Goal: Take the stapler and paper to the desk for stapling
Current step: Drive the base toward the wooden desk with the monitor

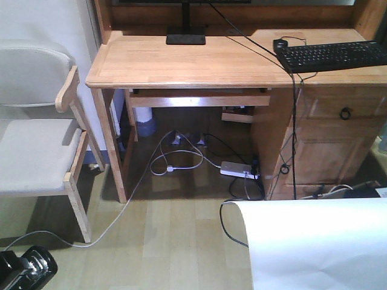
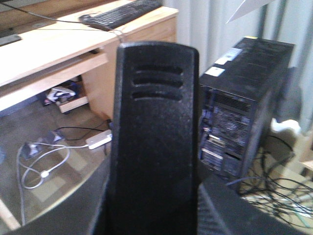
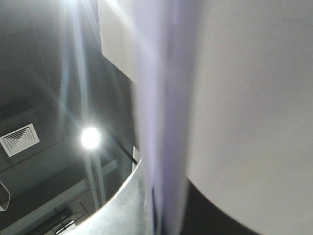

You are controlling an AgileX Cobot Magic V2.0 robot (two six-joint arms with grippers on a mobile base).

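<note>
From the front, the wooden surface (image 1: 181, 60) carries a monitor stand (image 1: 186, 37), a black keyboard (image 1: 332, 55) and a mouse (image 1: 280, 43), with a chair (image 1: 36, 145) to its left. The paper (image 1: 314, 241) hangs above the floor at lower right, well short of the surface, its left edge curled. A black part of the left arm (image 1: 24, 269) shows in the bottom left corner.

The left wrist view is filled by the stapler (image 2: 154, 132), upright and off the ground, with the left pincer (image 2: 154, 215) clenched around its lower part. Behind it stands a computer tower (image 2: 244, 112).

In the right wrist view, the paper runs close past the lens, blurred, under a ceiling light (image 3: 90, 138). The right pincer is not clear, so I cannot tell its state.
</note>
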